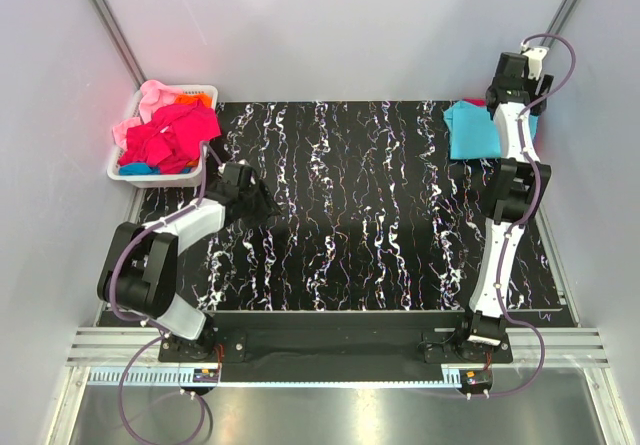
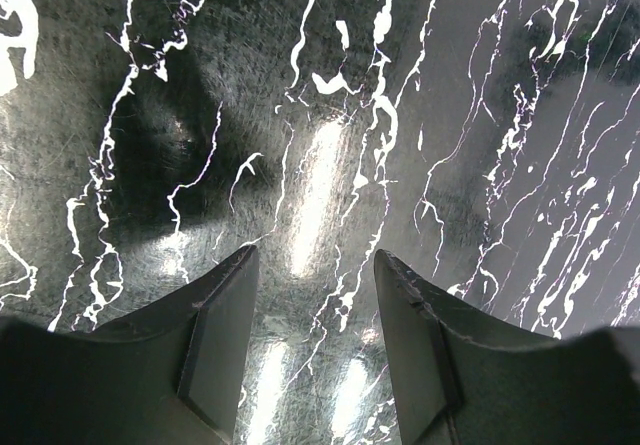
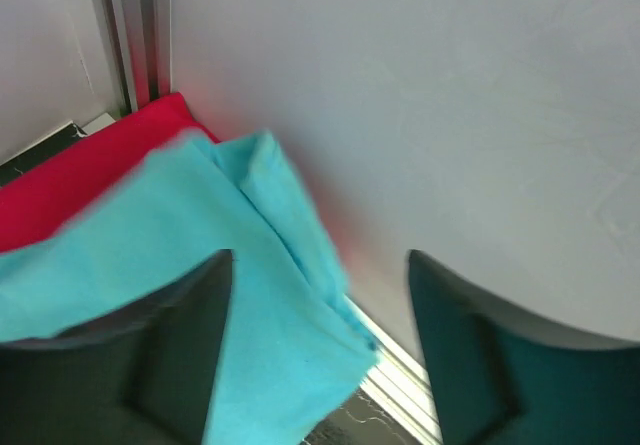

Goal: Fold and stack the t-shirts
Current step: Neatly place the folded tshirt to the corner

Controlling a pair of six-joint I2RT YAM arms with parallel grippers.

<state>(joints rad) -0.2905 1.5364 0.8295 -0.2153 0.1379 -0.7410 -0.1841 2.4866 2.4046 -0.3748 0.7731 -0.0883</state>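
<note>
Two shirts made up the stack in the far right corner: the cyan shirt lay folded on top of the red shirt, tucked right up against the wall. My guess is that corner was picked to keep finished ones off the working area of the table.

The right gripper hung over the stack with its jaws spread wide and nothing between them, so the cyan shirt was resting on its own weight, not held. One cyan edge looked a bit loose and rumpled near the wall, might want a pat down.

The left gripper was parked low over bare table, fingers apart about halfway and holding nothing. It sat just beside the basket, which makes sense to me, since the unfolded pile of pink, red, orange and blue shirts was in there waiting. I'd say the next grab was on the left side.
</note>
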